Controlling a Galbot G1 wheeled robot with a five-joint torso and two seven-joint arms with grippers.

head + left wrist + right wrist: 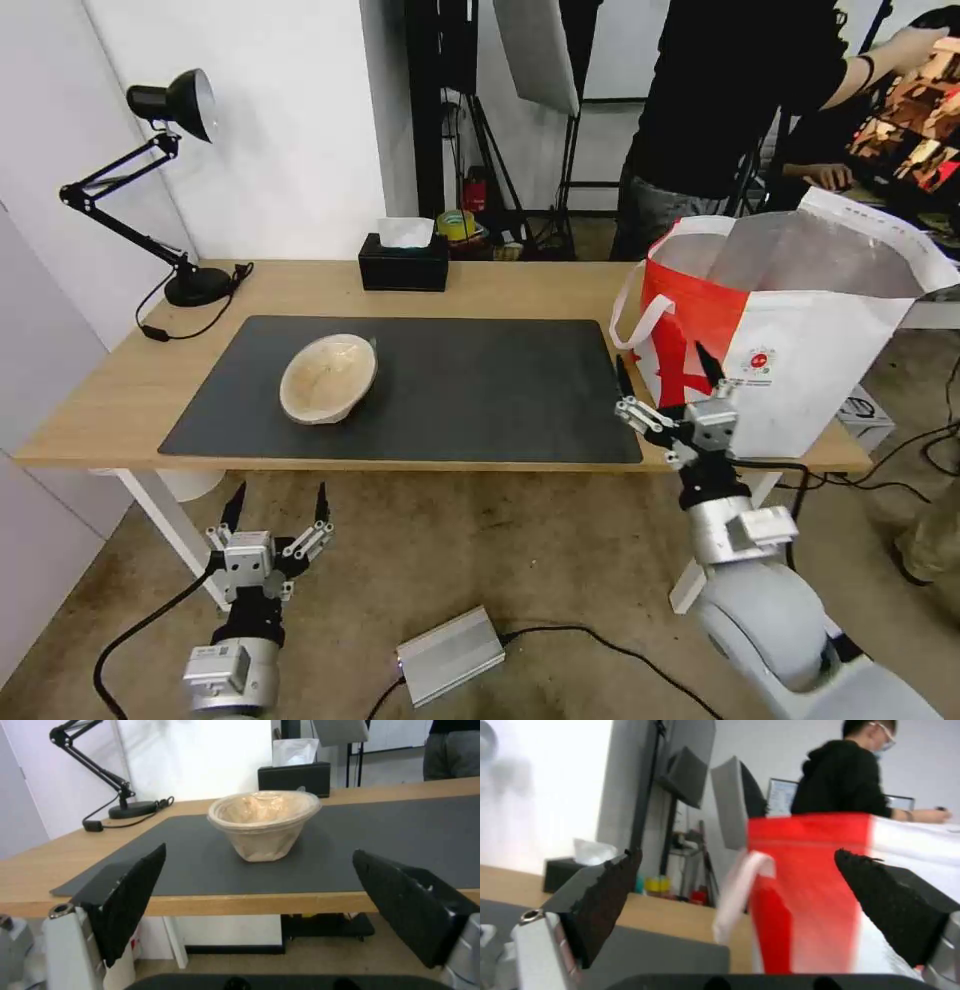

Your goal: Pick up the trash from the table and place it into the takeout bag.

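The one piece of trash left on the table [120, 390] is the beige paper-pulp bowl [328, 378]. It rests on the left half of the dark grey mat [480, 385], standing upright so that its mouth faces up. In the left wrist view the open rim is at the top, with the narrow base below it on the mat.

The left gripper [278, 504] hangs slightly above table-top height in front of the table edge, jaws spread wide and empty. The bowl lies ahead of it — almost centred between the two black fingers [134, 896].

The right gripper [668, 372] hovers at the near right corner of the table, jaws also wide and empty, just beside the front face of the takeout bag [800, 350]. The bag stands upright on the right end of the table with its top open.

Judgement: the left arm is clearly the nearer to the bowl — the right arm is well apart from it, across the mat. A grasp likely calls for a forward reach, with the fingers closing across the rim.
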